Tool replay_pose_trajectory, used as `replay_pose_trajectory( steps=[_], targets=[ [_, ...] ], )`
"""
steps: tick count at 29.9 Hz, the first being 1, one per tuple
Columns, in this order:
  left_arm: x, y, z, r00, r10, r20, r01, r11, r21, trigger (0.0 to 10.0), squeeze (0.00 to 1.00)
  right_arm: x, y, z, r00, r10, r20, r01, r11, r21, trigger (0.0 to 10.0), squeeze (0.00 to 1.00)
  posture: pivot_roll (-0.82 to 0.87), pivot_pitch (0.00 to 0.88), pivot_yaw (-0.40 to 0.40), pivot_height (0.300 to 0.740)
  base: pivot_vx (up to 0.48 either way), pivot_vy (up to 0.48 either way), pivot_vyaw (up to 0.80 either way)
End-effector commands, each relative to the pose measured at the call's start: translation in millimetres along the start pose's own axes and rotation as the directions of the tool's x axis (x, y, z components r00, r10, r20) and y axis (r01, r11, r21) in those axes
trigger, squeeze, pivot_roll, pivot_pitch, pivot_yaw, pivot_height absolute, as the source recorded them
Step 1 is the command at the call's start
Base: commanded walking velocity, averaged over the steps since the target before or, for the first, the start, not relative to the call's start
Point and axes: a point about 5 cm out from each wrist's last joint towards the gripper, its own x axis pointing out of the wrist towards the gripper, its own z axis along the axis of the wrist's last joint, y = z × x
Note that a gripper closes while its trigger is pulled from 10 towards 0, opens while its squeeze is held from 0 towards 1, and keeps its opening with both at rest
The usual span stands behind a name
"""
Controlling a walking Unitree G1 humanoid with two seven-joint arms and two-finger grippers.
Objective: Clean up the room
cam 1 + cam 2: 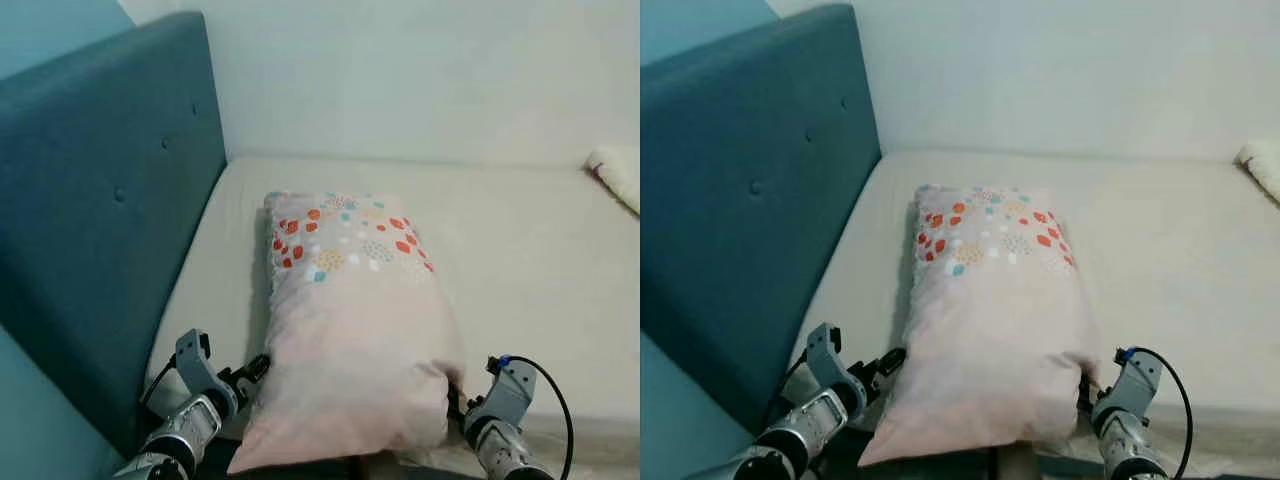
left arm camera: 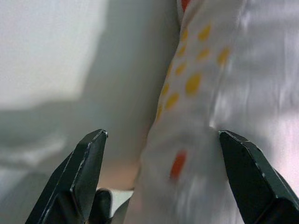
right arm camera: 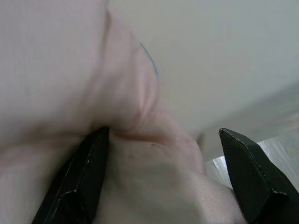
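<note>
Both grippers sit at the near end of the pillow (image 1: pixel 350 320), one at each corner; the left gripper (image 2: pixel 161 175) has its fingers spread wide with the pillow's edge bulging between them, one finger pressing the cloth and the other well off it, so nothing is clamped; the right gripper (image 3: pixel 163 175) is likewise spread apart, a soft fold of the corner lying between its fingers and touching one of them; the pillow lies lengthwise on the mattress (image 1: pixel 520 260), its near end overhanging the mattress edge toward the robot, its far end, printed with red, teal and yellow dots, pointing at the wall; it looks light, plump and very yielding, the cover smooth and a little slick, so a pinch on loose cloth may slip; deep bites at both near corners, gathering cloth and filling together, should carry it evenly; beside it on the robot's left runs the blue headboard (image 1: pixel 100 200); far off on the right lies a white bundle (image 1: pixel 618 172).
</note>
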Motion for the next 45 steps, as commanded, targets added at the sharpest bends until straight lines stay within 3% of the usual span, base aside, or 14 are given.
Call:
replay_pose_trajectory(
  steps=[1,2,5,6,8,14,15,16,18,20,24,27,40,45],
  targets=[
    [4.5,-7.7,17.1,0.996,-0.02,0.088,0.025,0.998,-0.057,10.0,0.0,0.9,5.7,1.5,1.0,0.021,0.004,-0.021,1.0,0.008,10.0,0.0,-0.08,0.0,-0.016,0.61,0.0,0.0,0.0],
    [4.5,-7.7,17.1,0.996,-0.02,0.088,0.025,0.998,-0.057,10.0,0.0,0.9,5.7,1.5,1.0,0.021,0.004,-0.021,1.0,0.008,10.0,0.0,-0.08,0.0,-0.016,0.61,0.0,0.0,0.0],
    [7.2,-18.8,71.4,0.946,-0.025,0.323,0.081,0.983,-0.163,10.0,0.0,0.9,6.3,0.3,1.0,0.023,-0.008,-0.023,1.0,-0.001,10.0,0.0,-0.08,0.0,-0.015,0.6,0.0,0.0,0.0],
    [7.2,-18.8,71.4,0.946,-0.025,0.323,0.081,0.983,-0.163,10.0,0.0,0.9,6.3,0.3,1.0,0.023,-0.008,-0.023,1.0,-0.001,10.0,0.0,-0.08,0.0,-0.015,0.6,0.0,0.0,0.0],
    [3.8,-25.1,105.3,0.895,-0.06,0.442,0.156,0.971,-0.184,10.0,0.0,0.6,7.1,-1.8,0.999,0.031,-0.013,-0.031,1.0,0.0,10.0,0.0,-0.08,0.0,-0.015,0.59,0.0,0.0,0.0],
    [4.6,-43.6,123.1,0.86,-0.199,0.47,0.305,0.939,-0.159,10.0,0.0,-0.2,6.3,-5.6,0.999,0.032,-0.023,-0.032,1.0,0.001,10.0,0.0,-0.06,0.0,-0.016,0.575,0.0,0.0,0.0],
    [4.6,-43.6,123.1,0.86,-0.199,0.47,0.305,0.939,-0.159,10.0,0.0,-0.2,6.3,-5.6,0.999,0.032,-0.023,-0.032,1.0,0.001,10.0,0.0,-0.06,0.0,-0.016,0.575,0.0,0.0,0.0],
    [10.2,-57.0,106.5,0.867,-0.32,0.381,0.389,0.914,-0.116,10.0,0.0,-0.4,6.7,-7.2,0.999,0.031,-0.029,-0.031,1.0,0.002,10.0,0.0,-0.06,0.0,-0.013,0.565,0.0,0.0,0.0],
    [10.2,-57.0,106.5,0.867,-0.32,0.381,0.389,0.914,-0.116,10.0,0.0,-0.4,6.7,-7.2,0.999,0.031,-0.029,-0.031,1.0,0.002,10.0,0.0,-0.06,0.0,-0.013,0.565,0.0,0.0,0.0],
    [15.2,-62.1,78.8,0.892,-0.365,0.267,0.394,0.917,-0.063,10.0,0.0,-0.3,8.1,-7.3,0.999,0.034,-0.03,-0.034,0.999,0.004,10.0,0.0,-0.06,0.0,-0.012,0.555,0.0,0.0,0.0],
    [17.2,-62.8,63.8,0.908,-0.361,0.214,0.376,0.926,-0.032,10.0,0.0,-0.1,8.9,-7.0,0.999,0.036,-0.029,-0.036,0.999,0.003,10.0,0.0,-0.07,0.0,-0.011,0.55,0.0,0.0,0.0],
    [20.8,-62.2,39.8,0.945,-0.281,0.166,0.282,0.959,0.02,10.0,0.0,0.1,7.6,-4.4,0.999,0.04,-0.021,-0.04,0.999,0.001,10.0,0.0,-0.07,0.0,-0.014,0.535,0.0,0.0,0.0],
    [26.5,-81.0,30.8,0.944,-0.31,0.112,0.294,0.946,0.136,10.0,0.0,-0.4,1.1,-1.7,1.0,0.024,0.0,-0.024,1.0,0.014,10.0,0.0,-0.07,0.0,-0.003,0.51,0.0,0.0,0.0],
    [28.3,-97.7,28.2,0.919,-0.378,0.107,0.362,0.921,0.148,10.0,0.0,-0.4,0.0,-0.8,1.0,0.022,0.0,-0.022,1.0,0.013,10.0,0.0,-0.07,0.0,-0.003,0.495,0.0,0.0,0.0]
  ],
)
